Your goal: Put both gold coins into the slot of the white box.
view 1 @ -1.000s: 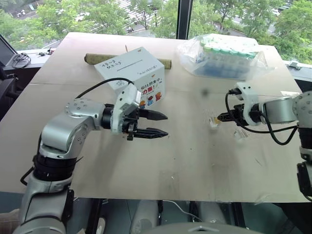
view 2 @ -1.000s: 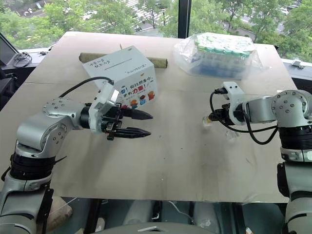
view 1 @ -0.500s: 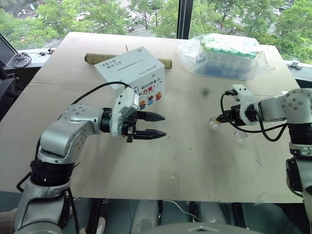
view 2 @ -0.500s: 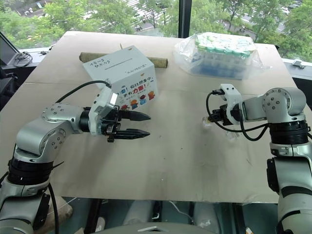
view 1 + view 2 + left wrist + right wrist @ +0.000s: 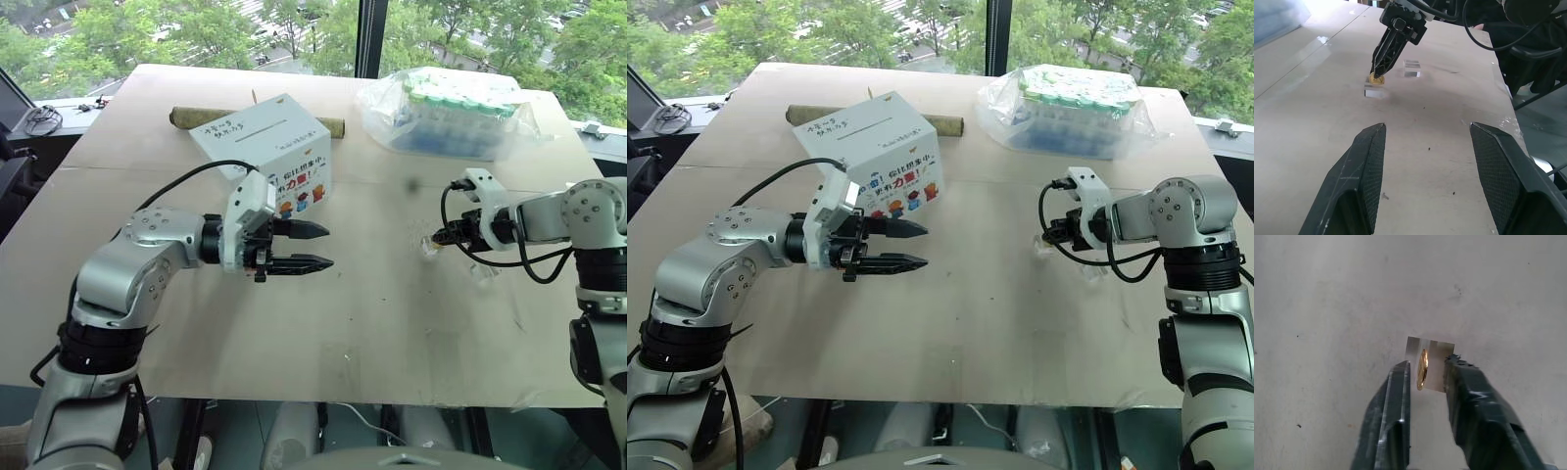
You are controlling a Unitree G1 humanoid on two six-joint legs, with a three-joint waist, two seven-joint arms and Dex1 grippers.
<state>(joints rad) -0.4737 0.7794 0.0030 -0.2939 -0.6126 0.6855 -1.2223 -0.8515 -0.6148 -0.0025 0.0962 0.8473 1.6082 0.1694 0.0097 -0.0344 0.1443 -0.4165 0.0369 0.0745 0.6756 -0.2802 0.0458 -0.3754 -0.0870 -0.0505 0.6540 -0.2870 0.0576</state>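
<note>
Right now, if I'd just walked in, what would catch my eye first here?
Probably the white box with cartoon figures at the table's far left, and the clear bag of green-capped tubes at its far right. Then the right gripper, its fingers on either side of a gold coin over a small clear block.

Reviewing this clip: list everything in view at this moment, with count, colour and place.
table: one, beige, under everything
white box: one, white with colourful figures, far left-centre
slot: one, dark, across the box's top face
brown roll: one, behind the box
bag of tubes: one, clear, green caps, far right
clear blocks: two, near the right gripper
gold coin: one seen, on edge at the nearer block
left gripper: black, open, before the box
right gripper: black, fingers flank the coin, gap showing
</note>
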